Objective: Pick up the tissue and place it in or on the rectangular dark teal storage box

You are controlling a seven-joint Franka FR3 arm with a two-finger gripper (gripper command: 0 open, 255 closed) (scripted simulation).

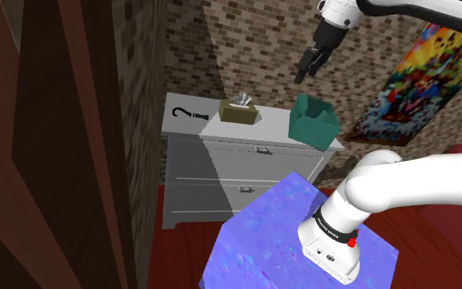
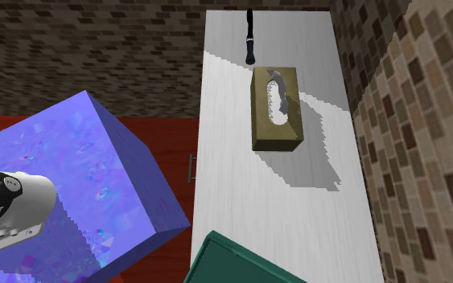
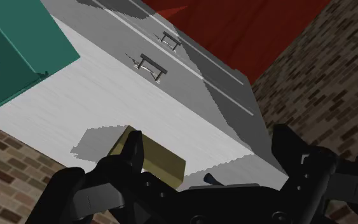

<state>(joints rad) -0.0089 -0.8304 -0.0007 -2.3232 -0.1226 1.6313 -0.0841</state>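
An olive-brown tissue box (image 1: 239, 112) with a white tissue sticking out of its slot lies on the white dresser top (image 1: 274, 135); from above the tissue box (image 2: 277, 108) shows its oval opening. A teal open box (image 1: 313, 120) stands on the same top, toward the shoulder view's right of the tissue box. My black gripper (image 1: 305, 72) hangs high in the air, touching nothing. In the wrist view the gripper (image 3: 209, 149) is open with nothing held; the tissue box (image 3: 149, 156) lies far below by one finger (image 3: 130, 153), and the teal box (image 3: 12, 51) lies beyond it.
A black hooked handle (image 1: 185, 114) lies at the dresser's far end past the tissue box, also seen as a black stick (image 2: 249, 36). Brick walls back the dresser. The blue stand (image 1: 286, 238) sits in front over a red floor. Drawer handles (image 3: 153, 65) face the stand.
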